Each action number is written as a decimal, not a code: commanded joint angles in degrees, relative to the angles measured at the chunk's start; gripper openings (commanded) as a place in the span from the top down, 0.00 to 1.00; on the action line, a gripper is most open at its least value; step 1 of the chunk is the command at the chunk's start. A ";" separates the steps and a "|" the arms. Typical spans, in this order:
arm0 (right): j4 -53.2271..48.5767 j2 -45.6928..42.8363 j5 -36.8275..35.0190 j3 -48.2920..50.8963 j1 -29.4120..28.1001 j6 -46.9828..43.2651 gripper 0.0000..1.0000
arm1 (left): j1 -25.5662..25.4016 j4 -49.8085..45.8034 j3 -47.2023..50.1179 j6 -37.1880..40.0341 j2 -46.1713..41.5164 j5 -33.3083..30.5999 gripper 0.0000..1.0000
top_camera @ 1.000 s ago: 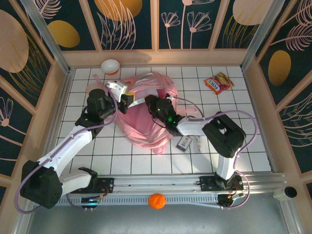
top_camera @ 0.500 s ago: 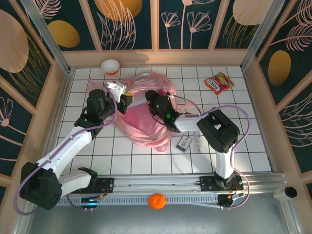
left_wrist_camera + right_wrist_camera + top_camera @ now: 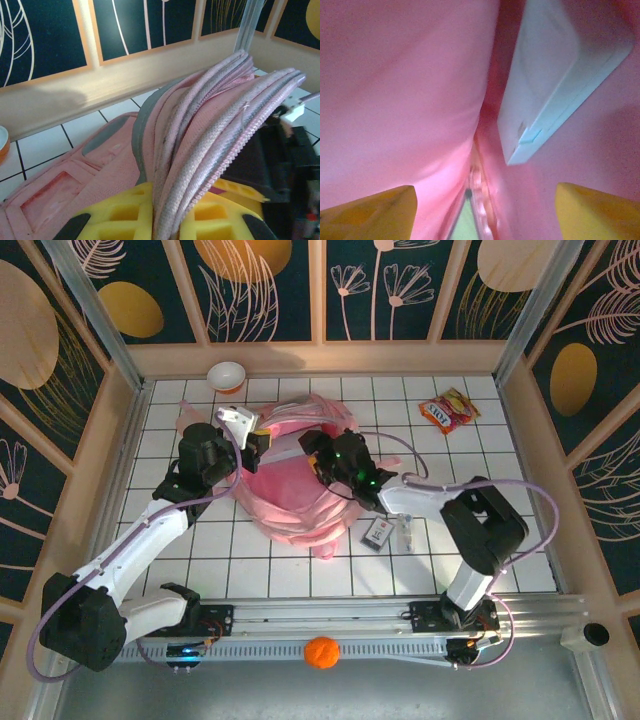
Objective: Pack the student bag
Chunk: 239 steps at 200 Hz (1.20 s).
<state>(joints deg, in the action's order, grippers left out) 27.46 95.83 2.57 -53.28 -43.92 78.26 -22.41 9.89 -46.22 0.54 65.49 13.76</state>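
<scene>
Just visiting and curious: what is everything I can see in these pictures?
student bag: one, pink, middle of the tiled table.
bowl: one, white and orange, far edge.
snack packet: one, red and yellow, far right.
flat item: one, dark, right of the bag.
flat box: one, white, inside the bag.
ball: one, orange, front rail.
left tool: one, yellow fingers, shut on the bag's edge.
right tool: one, yellow fingers, open inside the bag.

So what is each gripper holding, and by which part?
Left gripper pinches the large soft pink fabric backpack by the bunched zipper edge of its opening. Right gripper, open inside it, holds nothing.
</scene>
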 commanded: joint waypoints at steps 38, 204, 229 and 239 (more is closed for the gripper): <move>-34.15 -17.72 4.38 -3.05 0.94 -20.82 0.28 | -0.09 8.06 -2.26 0.23 -2.21 -1.05 1.00; -81.60 -17.22 0.51 6.80 15.78 -40.08 0.31 | -0.09 9.21 -0.30 -1.51 -3.60 -0.60 1.00; -80.53 -13.11 -1.23 6.88 16.38 -42.85 0.31 | -0.09 9.27 -0.20 -1.66 -3.71 -0.51 1.00; -79.36 -11.57 -0.80 7.00 16.86 -44.13 0.31 | -0.09 9.30 -0.16 -1.69 -3.71 -0.51 1.00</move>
<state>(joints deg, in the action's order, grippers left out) -52.90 81.60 3.88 -46.94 -28.08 38.72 -22.57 10.02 -45.54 0.75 64.75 12.97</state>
